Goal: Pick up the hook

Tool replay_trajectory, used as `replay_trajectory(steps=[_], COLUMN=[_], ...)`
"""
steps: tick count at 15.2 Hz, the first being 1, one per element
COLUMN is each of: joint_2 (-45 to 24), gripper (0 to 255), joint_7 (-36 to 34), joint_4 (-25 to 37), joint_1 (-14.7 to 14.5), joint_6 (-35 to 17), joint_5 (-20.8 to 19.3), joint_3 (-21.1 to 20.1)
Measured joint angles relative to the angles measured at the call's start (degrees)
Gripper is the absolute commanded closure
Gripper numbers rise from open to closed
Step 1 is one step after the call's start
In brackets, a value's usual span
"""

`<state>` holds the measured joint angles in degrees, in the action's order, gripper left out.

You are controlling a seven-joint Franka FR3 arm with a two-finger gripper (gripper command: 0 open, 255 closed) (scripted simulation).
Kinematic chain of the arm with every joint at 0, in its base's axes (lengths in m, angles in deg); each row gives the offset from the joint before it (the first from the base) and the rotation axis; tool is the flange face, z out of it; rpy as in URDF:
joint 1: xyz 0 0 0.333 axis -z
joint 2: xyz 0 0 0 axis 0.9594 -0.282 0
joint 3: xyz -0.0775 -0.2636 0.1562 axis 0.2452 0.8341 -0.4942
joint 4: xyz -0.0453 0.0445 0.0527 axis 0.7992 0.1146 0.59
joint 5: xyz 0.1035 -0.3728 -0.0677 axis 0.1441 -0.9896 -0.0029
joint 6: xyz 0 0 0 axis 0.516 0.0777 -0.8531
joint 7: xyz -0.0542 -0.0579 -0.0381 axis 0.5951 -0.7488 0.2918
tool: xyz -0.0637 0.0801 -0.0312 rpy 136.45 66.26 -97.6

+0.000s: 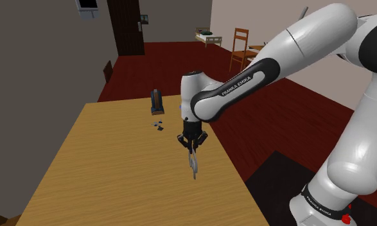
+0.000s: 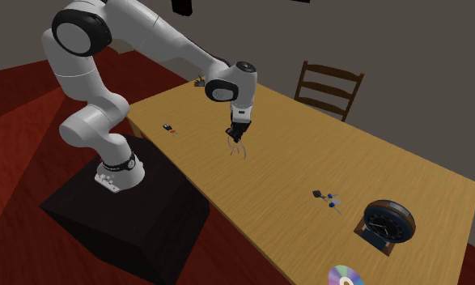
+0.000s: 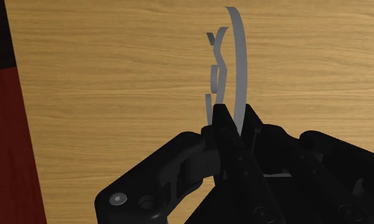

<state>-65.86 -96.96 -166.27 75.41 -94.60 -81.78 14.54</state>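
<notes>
Two black fingers [image 3: 222,127] of the gripper [image 1: 192,140] were pinched narrowly onto one end of the thin grey hook [image 1: 193,164], which hung curving down from them over the wooden table [image 1: 110,183], near the table's edge on the shoulder view's right; whether its tip touched the wood could not be told. Farther along the table, well apart from the hook, a dark clock [image 2: 388,222] stood with some small bits [image 2: 328,197] just beside it, and a chair [image 2: 329,87] stood behind the table in the second exterior view.

Wooden table [image 1: 103,173], dark red floor [image 1: 174,54], grey wall [image 1: 33,58], at least 2 chairs, probably a door [image 1: 126,26].
</notes>
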Motion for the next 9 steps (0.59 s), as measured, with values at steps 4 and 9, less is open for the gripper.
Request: replay_trajectory(steps=[4, 9], joint_2=[1.87, 4.2], gripper=[255, 255], joint_7=[0.51, 0.97], joint_4=[1.24, 3.19], joint_1=[0.18, 0.31], joint_6=[2.92, 6.96], joint_5=[0.94, 2.02], joint_3=[-0.08, -0.12])
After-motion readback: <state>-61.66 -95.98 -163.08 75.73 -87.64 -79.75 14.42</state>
